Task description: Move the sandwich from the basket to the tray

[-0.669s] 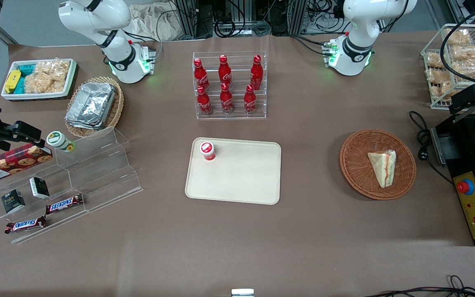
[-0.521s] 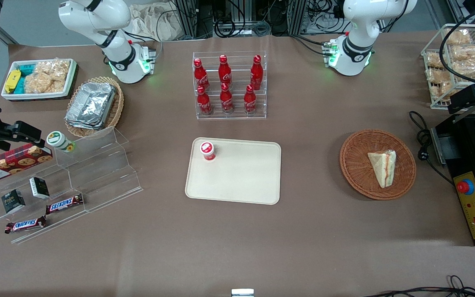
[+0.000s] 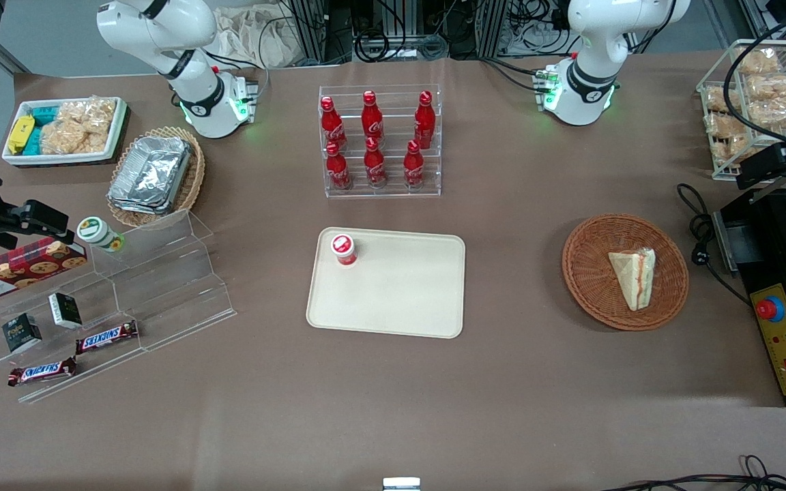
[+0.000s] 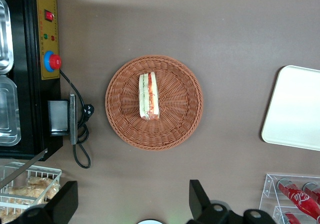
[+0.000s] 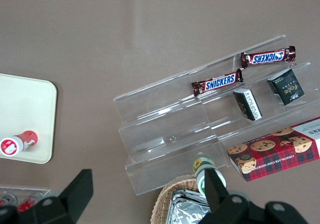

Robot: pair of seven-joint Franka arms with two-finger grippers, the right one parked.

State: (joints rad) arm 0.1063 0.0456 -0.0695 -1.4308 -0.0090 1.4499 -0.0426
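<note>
My pincer (image 4: pixel 131 204) hangs high with its fingers spread wide and empty, the sandwich (image 4: pixel 149 95) lying below it in the middle of the basket (image 4: pixel 154 102), long axis running at right angles to the line between my fingers.

Gripper (image 4: pixel 131 204) cut off at frame edge, tray (image 4: pixel 295 109) partly out of frame, sandwich (image 4: pixel 149 95) filling indistinct

End effector (image 4: pixel 130 204) fingers spread, high above basket (image 3: pixel 587 286); bare surface (image 3: pixel 516 273) between basket and tray (image 3: pixel 400 300); cup (image 3: pixel 343 249) occupies tray corner.
</note>
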